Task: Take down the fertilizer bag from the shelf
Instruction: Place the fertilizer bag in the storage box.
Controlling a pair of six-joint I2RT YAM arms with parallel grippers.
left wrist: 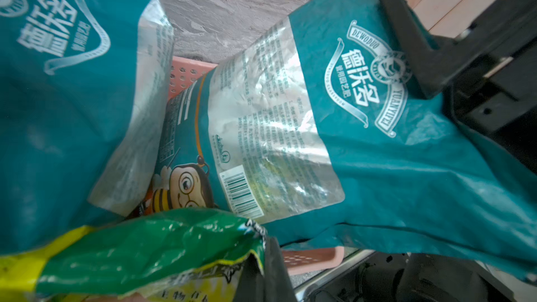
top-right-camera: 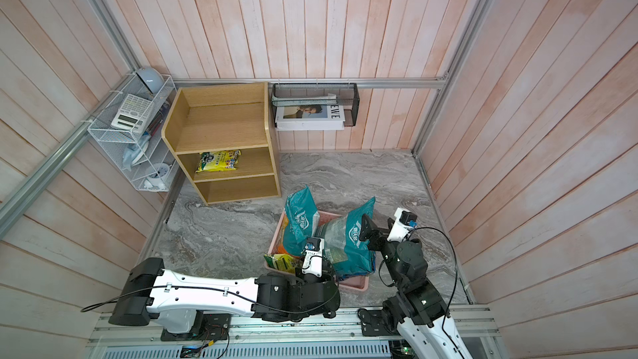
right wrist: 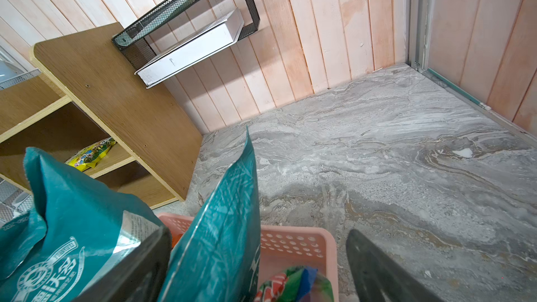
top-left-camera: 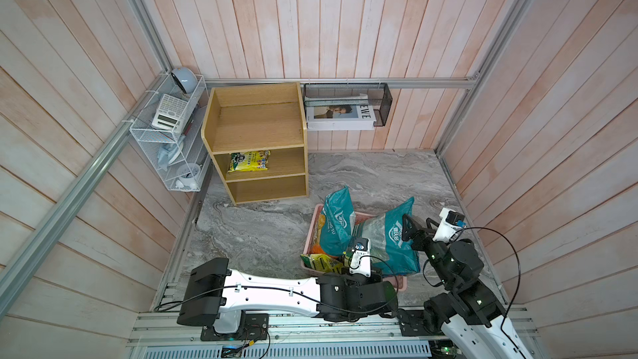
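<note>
Starting at the left wall, a white wire rack (top-left-camera: 145,136) hung beside the shelf (top-left-camera: 255,129), which stood on the marble floor in the back corner. The yellow fertilizer bag (top-left-camera: 248,161) lay flat on the shelf's middle tier, toward that tier's left end, with the tiers above and below it bare. Just right of the shelf, a black mesh basket (top-left-camera: 386,105) was fixed to the back wall.

Nearer the robot, a pink basket (top-left-camera: 319,207) sat on the floor with two teal bags (top-left-camera: 336,222) standing in it. The left gripper (left wrist: 263,260) was at the basket's near corner, closed, and the left wrist view showed the crinkled edge of a green-and-yellow bag (left wrist: 145,242) pinched between its fingers. The right gripper (top-left-camera: 418,227) hung at the basket's right side with its jaws spread wide and holding nothing. In the right wrist view, the upper corner of the right-hand teal bag (right wrist: 218,222) rose between them.

The yellow fertilizer bag was well apart from both grippers, back and to the left of them across bare floor.
</note>
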